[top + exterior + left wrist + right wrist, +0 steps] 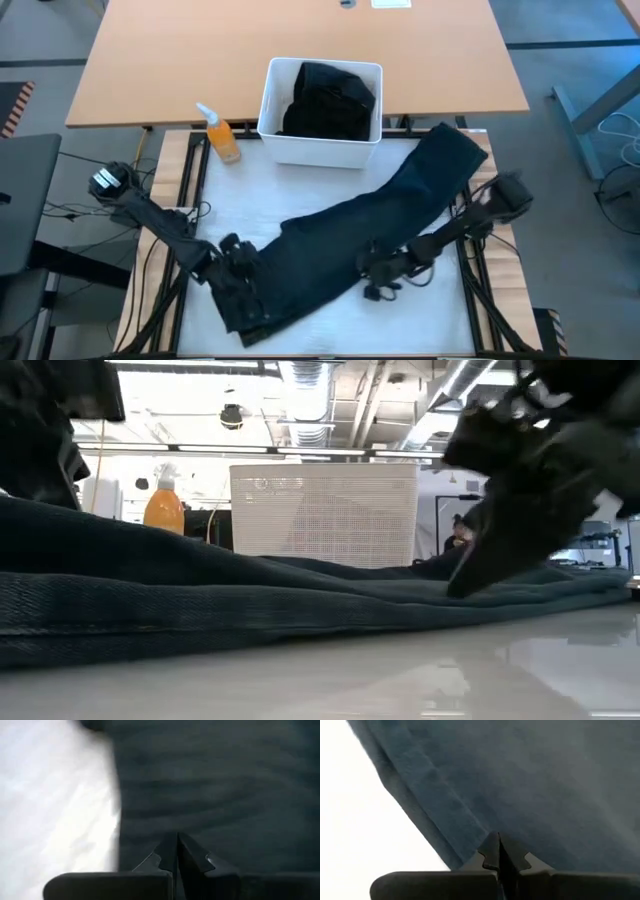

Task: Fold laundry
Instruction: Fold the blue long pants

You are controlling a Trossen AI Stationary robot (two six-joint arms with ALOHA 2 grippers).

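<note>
The dark navy trousers (370, 230) lie spread across the white counter (320, 315), running as a long bent band from the near left corner up toward the far right edge, where one end drapes close to the counter's rim. The left claw (240, 285) sits low at the near left end of the trousers; its wrist view shows its two fingers (192, 857) pressed together, tips meeting right at the dark fabric beside the cloth's edge, though whether any fabric is caught between them cannot be told. The right claw (375, 270) rests near the middle of the trousers along their near edge; its fingers (490, 851) are likewise pressed together, tips down at a seam or hem of the blue cloth, and again a pinch of fabric cannot be confirmed. In the low view the trousers (250, 595) form a low rumpled ridge across the counter, with the right arm's dark claw (500, 550) coming down onto them. Behind the trousers stands a white plastic bin (268, 120) holding black clothing (330, 100), bunched inside it. Just to the left of the bin stands an orange spray bottle (222, 135), upright, at the counter's far left corner.
</note>
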